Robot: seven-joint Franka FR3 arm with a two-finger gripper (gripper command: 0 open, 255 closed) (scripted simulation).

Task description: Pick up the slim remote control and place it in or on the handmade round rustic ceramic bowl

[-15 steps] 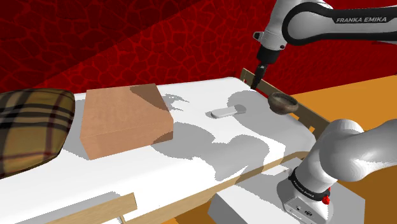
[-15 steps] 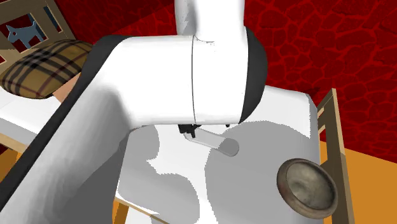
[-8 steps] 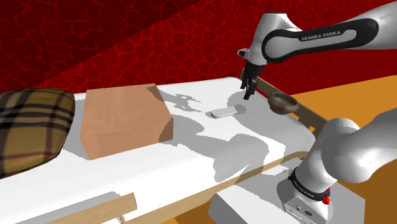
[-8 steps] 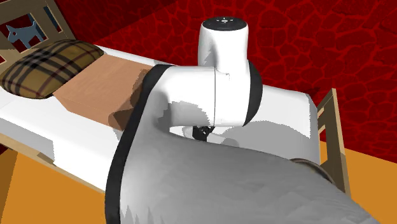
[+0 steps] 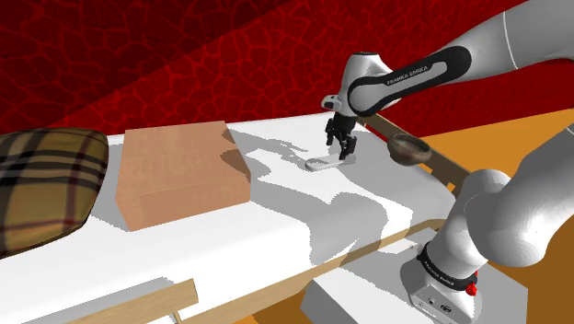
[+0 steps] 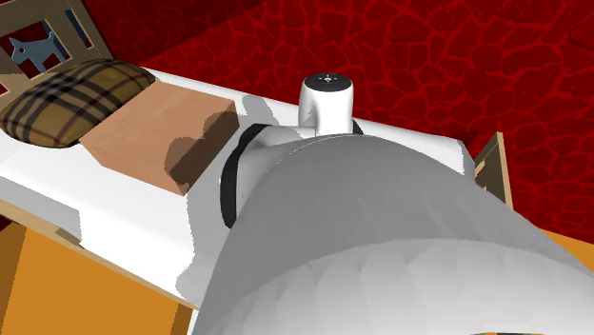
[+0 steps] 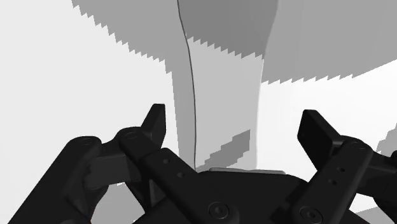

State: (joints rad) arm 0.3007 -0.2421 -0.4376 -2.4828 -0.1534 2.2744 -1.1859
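1. Finds the slim remote control [image 5: 317, 165] lying flat on the white bed [image 5: 230, 248], toward the shoulder view's right end. Well apart from the brown box [image 5: 179, 173] and the plaid pillow [image 5: 41, 184].
2. Puts the gripper [image 5: 342, 149] low over one end of that remote, pointing down at it from the white arm [image 5: 405, 78].
3. Shows, in the wrist view, both black fingers [image 7: 154, 124] spread apart, with the pale remote running as a strip between them.
4. Leaves a gap of bare bed on either side between finger and remote. No contact, so nothing is held.
5. Places the brown round bowl [image 5: 409, 147] at the bed's edge, to the shoulder view's right of the remote. Near it but not touching, with nothing visible inside as far as that view tells.
6. Hides the remote, the bowl and the gripper behind the arm's bulk in the second exterior view, so adds nothing on the grasp from there.
7. Counts as done, by the look of it: the reach to the remote and the line-up across its narrow width.
8. Counts as left: perhaps a little more descent, then closing on the remote, lifting it off the bed, carrying it the short way to the bowl, and letting go in or on it.
9. Judges the task early: approach finished, grasp not yet made, placement untouched.
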